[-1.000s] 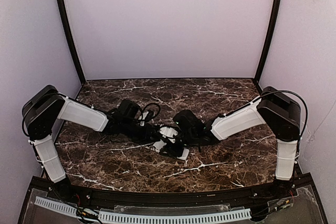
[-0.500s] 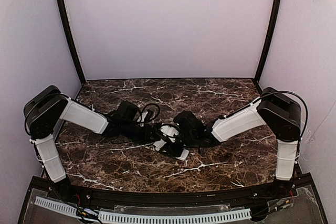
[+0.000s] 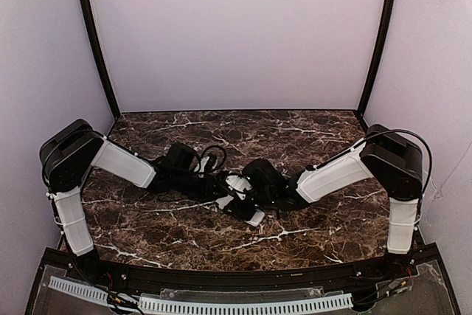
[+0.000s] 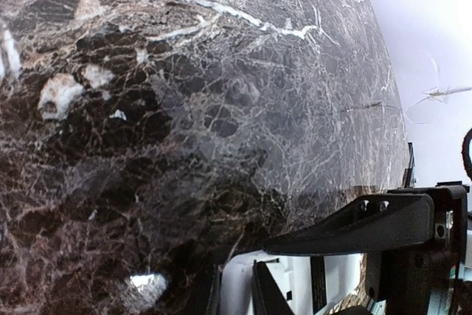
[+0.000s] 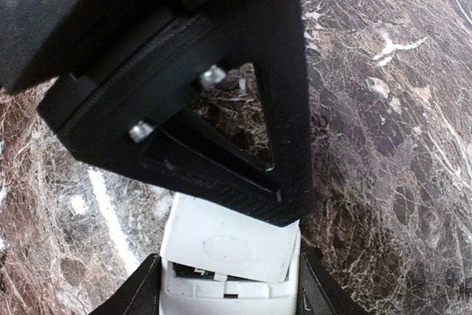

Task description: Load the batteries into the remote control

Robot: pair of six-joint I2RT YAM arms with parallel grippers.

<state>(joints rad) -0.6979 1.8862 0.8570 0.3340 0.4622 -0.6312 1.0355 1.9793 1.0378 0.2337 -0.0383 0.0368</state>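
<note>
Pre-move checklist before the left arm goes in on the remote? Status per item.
1. Grip: right gripper clamps the remote control: ok.
2. Orientation: plain white back faces up: ok.
3. Recess access: cannot tell, only a sliver shows below the left gripper.
4. Alignment: left gripper sits right over the remote control: ok.
5. Payload: batteries in the left gripper: cannot tell, none visible.
6. Seating: batteries already in the recess: cannot tell.

Remote control (image 5: 228,245): small, flat, white, rectangular. Plain back up, dark recess showing near one end. Location: middle of bench (image 3: 317,134), angled across it.
</note>
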